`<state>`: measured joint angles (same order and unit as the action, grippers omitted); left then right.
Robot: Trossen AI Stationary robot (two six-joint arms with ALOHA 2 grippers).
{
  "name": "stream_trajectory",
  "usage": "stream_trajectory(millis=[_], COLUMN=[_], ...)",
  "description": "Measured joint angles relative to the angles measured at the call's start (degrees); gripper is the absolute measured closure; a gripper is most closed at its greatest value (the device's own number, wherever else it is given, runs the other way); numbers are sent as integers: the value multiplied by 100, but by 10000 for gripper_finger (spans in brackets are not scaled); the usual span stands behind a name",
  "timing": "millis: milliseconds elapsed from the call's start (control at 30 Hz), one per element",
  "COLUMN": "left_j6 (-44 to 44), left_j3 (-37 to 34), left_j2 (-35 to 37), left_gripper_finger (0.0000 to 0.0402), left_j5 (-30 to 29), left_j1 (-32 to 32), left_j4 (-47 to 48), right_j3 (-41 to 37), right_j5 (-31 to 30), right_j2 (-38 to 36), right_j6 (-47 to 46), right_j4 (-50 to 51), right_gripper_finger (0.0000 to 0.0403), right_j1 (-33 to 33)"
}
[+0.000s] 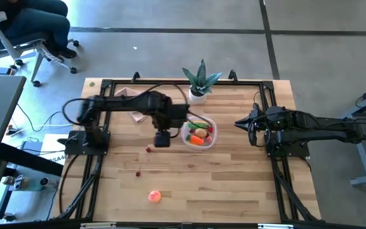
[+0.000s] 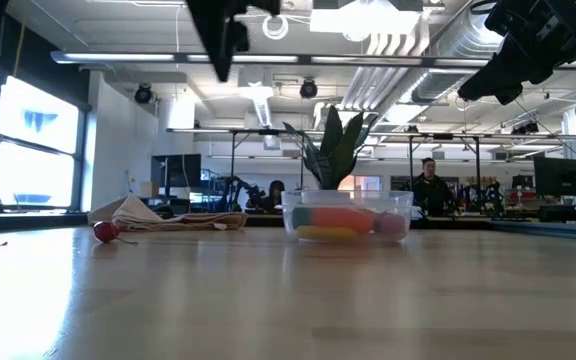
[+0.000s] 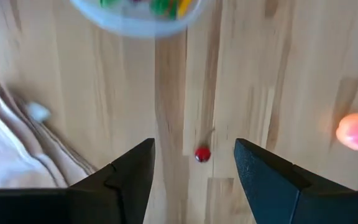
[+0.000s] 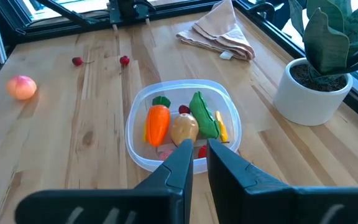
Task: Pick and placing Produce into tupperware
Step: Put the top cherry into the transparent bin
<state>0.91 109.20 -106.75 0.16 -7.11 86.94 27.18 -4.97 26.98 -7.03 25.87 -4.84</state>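
Observation:
The clear tupperware (image 1: pixel 199 135) sits mid-table and holds an orange carrot (image 4: pixel 157 122), a green pod (image 4: pixel 204 115), a tan piece and yellow strips. A tiny red piece (image 3: pixel 202 154) lies loose on the wood, a second red piece (image 1: pixel 138 172) nearer the near edge, and a pink-orange peach (image 1: pixel 154 196) beyond that. My left gripper (image 3: pixel 193 163) is open and hovers high over the first red piece, just left of the tupperware, touching nothing. My right gripper (image 4: pixel 199 149) is shut and waits to the right of the tupperware, above the table.
A spiky green plant in a white pot (image 1: pixel 200 86) stands just beyond the tupperware at the far edge. A folded beige cloth (image 4: pixel 219 31) lies at the far left. Black frame rails (image 1: pixel 94 172) run along both table sides. Bare wood spreads across the near half.

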Motion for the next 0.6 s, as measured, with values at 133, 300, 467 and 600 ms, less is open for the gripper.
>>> stream_trajectory(millis=[133,300,467,600], left_j6=[229,787,1441,1625], left_j3=[-1907,-4117,-5585,-6342], left_j2=[1096,2561,3485,3722], left_gripper_finger=[197,205,205,196], left_j5=[138,-99,-66,291], left_j1=[2,4,2,2], left_j4=[-1052,-2202,-2857,-3505], right_j3=[0,0,0,0], right_j5=[0,-2,-2,-2], right_j2=[0,-1,0,0], right_j6=[0,1,0,0], right_j4=[2,2,0,2], right_gripper_finger=[367,367,367,367], right_j1=[0,-2,-2,0])
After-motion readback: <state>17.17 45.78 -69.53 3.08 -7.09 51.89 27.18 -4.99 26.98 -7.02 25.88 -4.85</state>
